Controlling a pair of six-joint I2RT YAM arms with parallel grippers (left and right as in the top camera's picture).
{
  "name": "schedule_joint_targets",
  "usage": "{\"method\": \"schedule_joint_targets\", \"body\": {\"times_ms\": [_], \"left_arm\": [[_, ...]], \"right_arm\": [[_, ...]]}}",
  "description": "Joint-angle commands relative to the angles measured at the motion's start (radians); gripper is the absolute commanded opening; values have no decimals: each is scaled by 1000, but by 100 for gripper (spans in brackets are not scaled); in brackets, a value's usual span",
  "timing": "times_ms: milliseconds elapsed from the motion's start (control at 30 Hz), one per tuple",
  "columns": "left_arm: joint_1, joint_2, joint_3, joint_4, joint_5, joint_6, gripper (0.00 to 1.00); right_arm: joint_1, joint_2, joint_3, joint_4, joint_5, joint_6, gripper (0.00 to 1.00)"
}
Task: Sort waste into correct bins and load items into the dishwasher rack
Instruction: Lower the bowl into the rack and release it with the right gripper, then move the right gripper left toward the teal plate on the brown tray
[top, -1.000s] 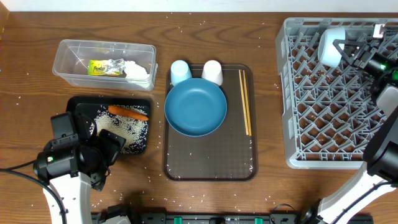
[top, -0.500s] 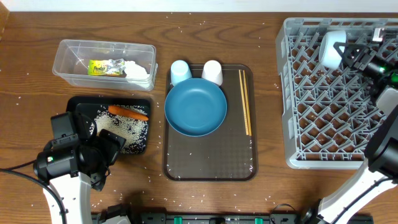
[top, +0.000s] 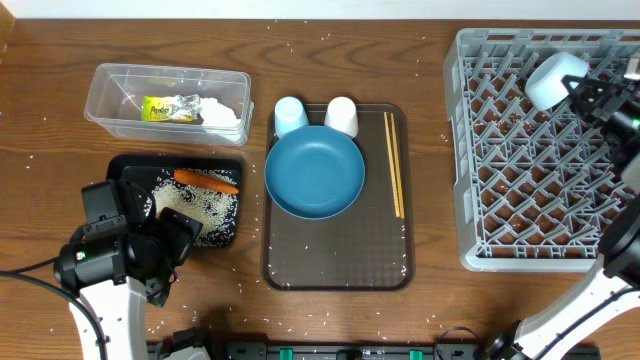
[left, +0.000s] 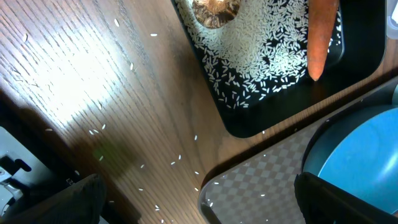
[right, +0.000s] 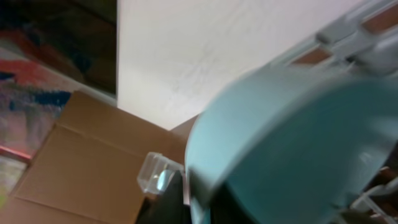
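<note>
- Right now the right gripper is clamping the rim of the bowl and holding it tilted on its side over the far part of the rack.
- From the right wrist view, the pale blue bowl is filling the lower right of the picture, blurred, with rack bars showing at the top right.
- Whether the bowl is touching the pegs is not showing clearly.
- Over at the near left, the left gripper is hovering at the near right corner of the black tray, with its fingers spread wide and nothing between them.
- Rice is lying spread across the black tray, with the carrot lying on the far side of it.
- Seen from the left wrist, a brown lump is sitting in the rice, apart from the carrot.
- Behind it, the tub is holding the wrapper and the napkin, the two lying side by side.
- On the brown tray the plate is sitting toward the far left.
- Just behind the plate, the blue cup and the white cup are standing next to each other.
- To the plate's right, the chopsticks are lying together along the tray's right side.
- Loose rice grains are lying scattered over the table.
</note>
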Motion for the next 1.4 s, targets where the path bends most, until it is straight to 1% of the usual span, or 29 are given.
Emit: {"method": "schedule_joint_targets", "body": {"times_ms": [0,100,167,267,300,400,433,500,567,667,733,867,1067,1267,1367], "left_arm": [[5,-5,3,-6,-13,6,98],[5,-5,3,-6,-13,6,98],[5,-5,3,-6,-13,6,98],[5,-5,3,-6,-13,6,98],[5,-5,3,-6,-13,6,98],[5,-5,3,-6,-13,6,98],[5,-5,3,-6,-13,6,98],[5,-5,3,-6,-13,6,98],[5,-5,3,-6,-13,6,98],[5,-5,3,-6,-13,6,98],[5,-5,3,-6,-13,6,98],[5,-5,3,-6,-13,6,98],[5,-5,3,-6,-13,6,98],[5,-5,3,-6,-13,6,98],[5,-5,3,-6,-13,6,98]], "right_arm": [[-30,18,10,83,-28,129,25],[-44,5,10,227,-41,286,46],[-51,-2,10,348,-46,397,66],[-60,-5,10,518,-47,566,75],[-63,-5,10,547,-50,595,80],[-75,-5,10,600,-75,648,85],[-78,-5,10,613,-82,661,89],[-81,-5,10,648,-90,697,94],[-81,-5,10,715,-87,770,99],[-71,-5,18,866,-55,908,99],[-53,-8,37,892,-49,961,99],[39,-10,109,892,-53,989,99],[237,-10,267,892,-128,986,99],[382,-39,418,891,-132,1062,99],[445,-56,490,883,-97,1013,99]]}}
